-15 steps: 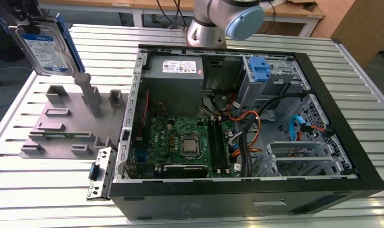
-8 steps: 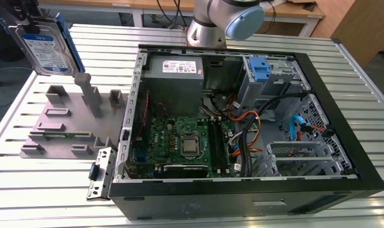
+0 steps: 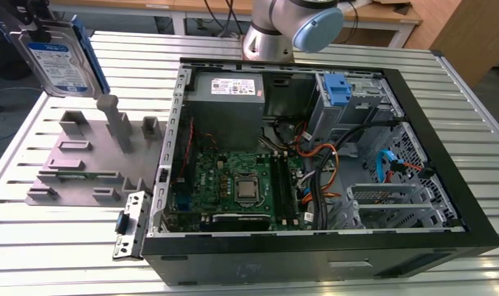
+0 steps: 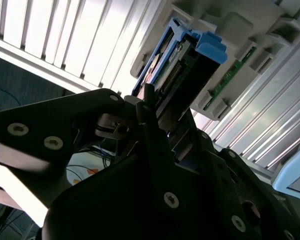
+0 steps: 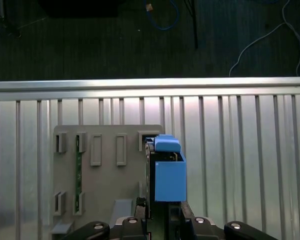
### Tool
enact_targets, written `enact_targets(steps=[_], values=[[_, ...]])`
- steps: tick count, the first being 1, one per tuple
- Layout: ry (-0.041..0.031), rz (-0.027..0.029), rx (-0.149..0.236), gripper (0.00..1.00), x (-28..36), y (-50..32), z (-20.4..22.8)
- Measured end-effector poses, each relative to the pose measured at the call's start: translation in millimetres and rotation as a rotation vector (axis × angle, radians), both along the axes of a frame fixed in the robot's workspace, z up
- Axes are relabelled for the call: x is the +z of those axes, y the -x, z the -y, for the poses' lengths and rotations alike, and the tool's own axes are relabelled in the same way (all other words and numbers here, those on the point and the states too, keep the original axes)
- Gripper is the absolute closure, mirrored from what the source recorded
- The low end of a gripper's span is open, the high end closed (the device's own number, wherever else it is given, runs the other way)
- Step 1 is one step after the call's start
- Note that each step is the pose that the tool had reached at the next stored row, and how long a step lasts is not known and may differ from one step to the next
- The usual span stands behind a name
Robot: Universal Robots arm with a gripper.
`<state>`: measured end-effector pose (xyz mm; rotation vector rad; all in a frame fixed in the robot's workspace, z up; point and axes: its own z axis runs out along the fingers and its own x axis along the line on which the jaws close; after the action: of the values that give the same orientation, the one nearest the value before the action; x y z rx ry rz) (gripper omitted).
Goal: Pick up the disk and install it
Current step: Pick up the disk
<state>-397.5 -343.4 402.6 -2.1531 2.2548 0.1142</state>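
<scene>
The disk (image 3: 58,58), a silver-grey hard drive with a white-and-blue label and blue side rails, hangs upright in the air at the exterior view's far left, above the grey fixture plate (image 3: 93,160). My gripper (image 3: 37,24) is shut on its upper end. In both wrist views the disk (image 5: 167,175) (image 4: 177,65) shows edge-on, sticking out from between the black fingers (image 5: 182,220) (image 4: 155,125), with the fixture plate (image 5: 105,165) below it.
The open computer case (image 3: 414,142) lies on the slatted metal table (image 3: 76,246), with a grey power-supply box (image 3: 229,92), a motherboard (image 3: 241,185), loose cables, and a drive cage with a blue latch (image 3: 338,89). A green memory stick (image 3: 76,175) sits in the fixture. The arm's base (image 3: 274,31) stands behind the case.
</scene>
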Motion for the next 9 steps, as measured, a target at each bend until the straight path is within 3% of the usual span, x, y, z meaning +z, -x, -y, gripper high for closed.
enact_targets(steps=[9], values=[[-0.0002, 0.0004, 0.0, 0.65, 6.1, 0.0, 0.0]])
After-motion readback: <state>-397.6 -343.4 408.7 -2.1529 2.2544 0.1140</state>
